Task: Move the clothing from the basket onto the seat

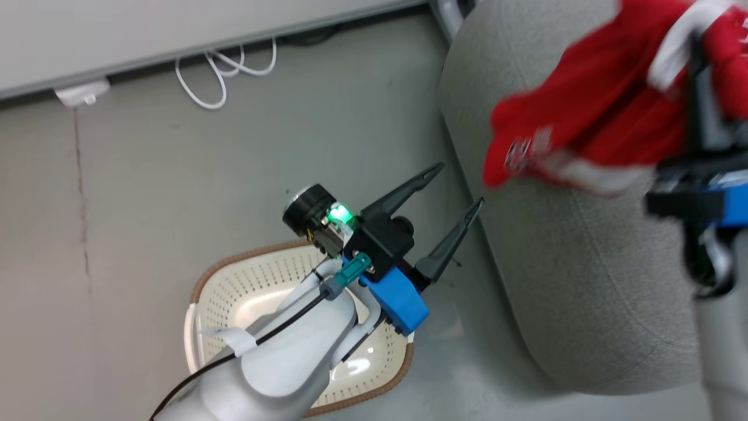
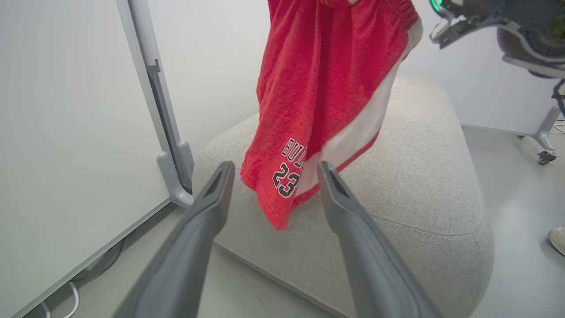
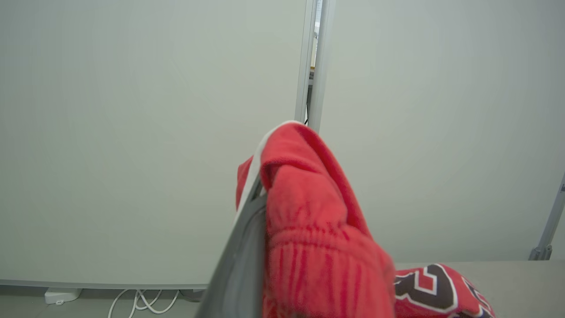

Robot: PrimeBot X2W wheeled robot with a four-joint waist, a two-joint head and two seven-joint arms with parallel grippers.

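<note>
The clothing, red shorts with a white stripe and black-and-white lettering, hangs from my right gripper, which is shut on its waistband above the grey seat. In the left wrist view the shorts dangle over the seat, their lower hem close to its top. The right wrist view has red fabric bunched over my right gripper, and another red lettered piece lies lower right. My left gripper stands open with nothing in it, above the cream basket, whose visible floor is bare.
White cables and a power strip lie on the floor by a pale partition panel. A metal stand foot stands beside the seat. A wheeled leg and a person's shoe are at the far right.
</note>
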